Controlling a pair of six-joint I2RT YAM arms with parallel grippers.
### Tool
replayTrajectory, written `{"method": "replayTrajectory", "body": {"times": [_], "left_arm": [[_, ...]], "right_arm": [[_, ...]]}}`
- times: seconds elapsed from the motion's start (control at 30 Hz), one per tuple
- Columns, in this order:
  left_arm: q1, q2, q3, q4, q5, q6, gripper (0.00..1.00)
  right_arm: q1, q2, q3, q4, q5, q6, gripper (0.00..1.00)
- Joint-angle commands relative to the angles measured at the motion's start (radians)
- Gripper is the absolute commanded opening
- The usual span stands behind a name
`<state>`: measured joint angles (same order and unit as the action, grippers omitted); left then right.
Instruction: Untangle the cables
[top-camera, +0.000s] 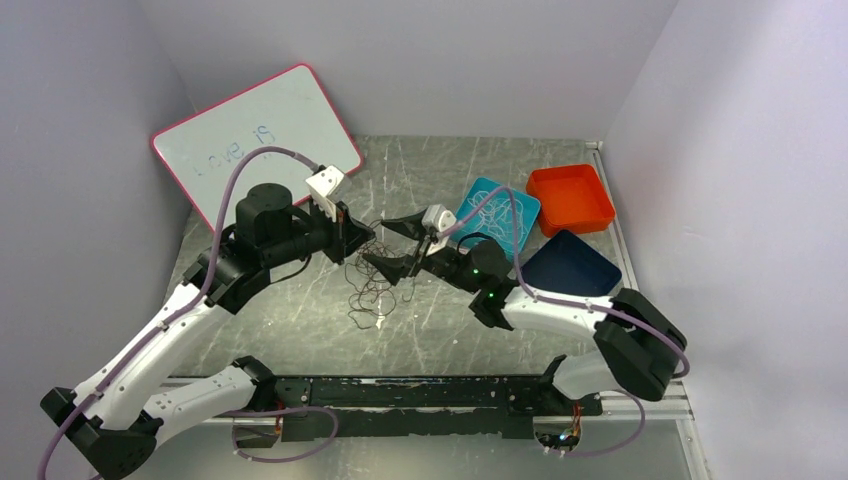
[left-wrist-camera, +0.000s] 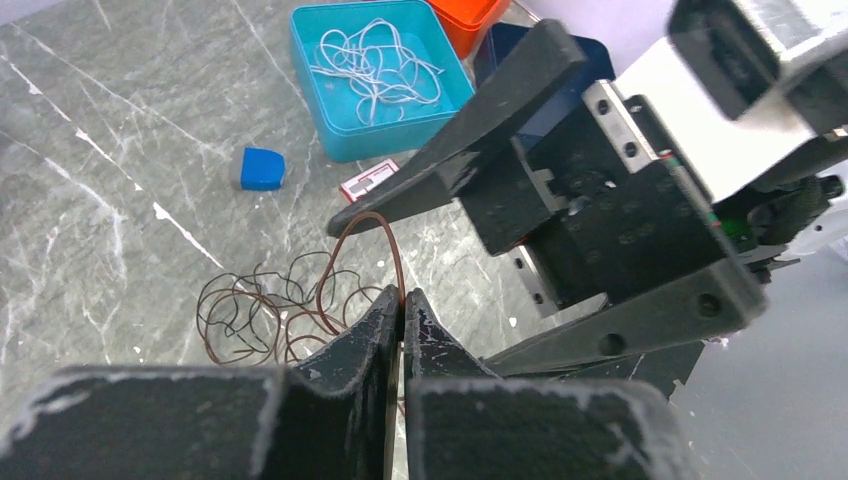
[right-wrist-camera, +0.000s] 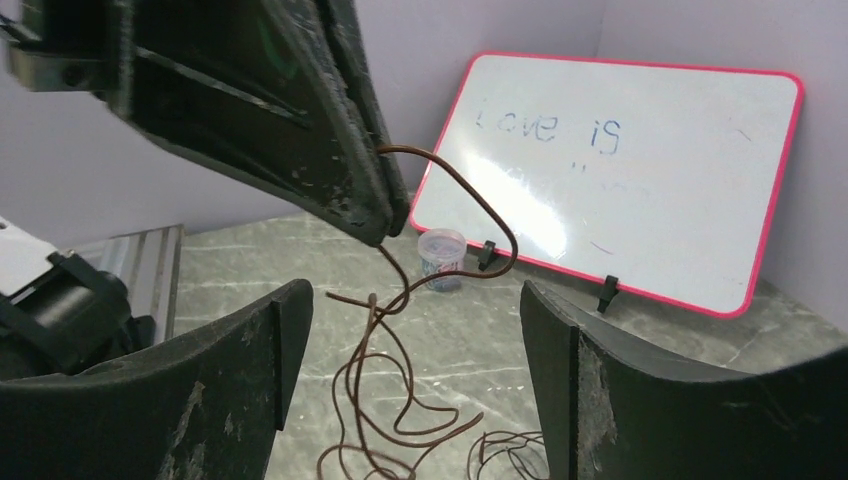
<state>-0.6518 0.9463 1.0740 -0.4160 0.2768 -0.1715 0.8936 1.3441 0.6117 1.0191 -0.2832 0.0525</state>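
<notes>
Thin dark brown cable tangle (left-wrist-camera: 262, 318): separating step, likely. Left gripper (left-wrist-camera: 402, 300) clamped on its raised loop; right gripper (right-wrist-camera: 410, 296) apart, straddling that loop. Next probably: pinch, draw rightward.

— What does your surface look like?

— My surface (top-camera: 300, 310) is dark grey, marbled with pale veins and scratches. On its right part I see three trays near each other: a teal tray (left-wrist-camera: 390, 138), an orange tray (top-camera: 570, 198) and a dark blue tray (top-camera: 568, 268).

— Anything smaller?

— A small blue block (left-wrist-camera: 262, 168) and a red-and-white card (left-wrist-camera: 368, 183) lie just beside the teal tray. In the middle rests a loose heap of brown cables (left-wrist-camera: 250, 320) (one strand rises off it). At the far left stands a pink-framed whiteboard (top-camera: 250, 130), with a small clear cup (right-wrist-camera: 441, 258) at its foot.
</notes>
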Motion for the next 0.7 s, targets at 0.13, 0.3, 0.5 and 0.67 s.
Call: {"method": "replayTrajectory", "body": {"times": [0.13, 0.3, 0.5, 0.67], "left_arm": [[-0.006, -0.022, 0.046, 0.023, 0.067, -0.005, 0.07], [-0.006, -0.03, 0.041, 0.031, 0.08, -0.015, 0.07], [-0.006, -0.032, 0.08, 0.029, 0.085, -0.028, 0.07], [-0.006, -0.026, 0.148, 0.041, 0.1, -0.06, 0.07]], "right_arm": [[0.02, 0.118, 0.083, 0.128, 0.095, 0.03, 0.78], [0.022, 0.178, 0.133, 0.134, 0.082, 0.073, 0.63], [0.023, 0.216, 0.118, 0.171, 0.142, 0.106, 0.48], [0.023, 0.256, 0.106, 0.157, 0.162, 0.112, 0.37]]}}
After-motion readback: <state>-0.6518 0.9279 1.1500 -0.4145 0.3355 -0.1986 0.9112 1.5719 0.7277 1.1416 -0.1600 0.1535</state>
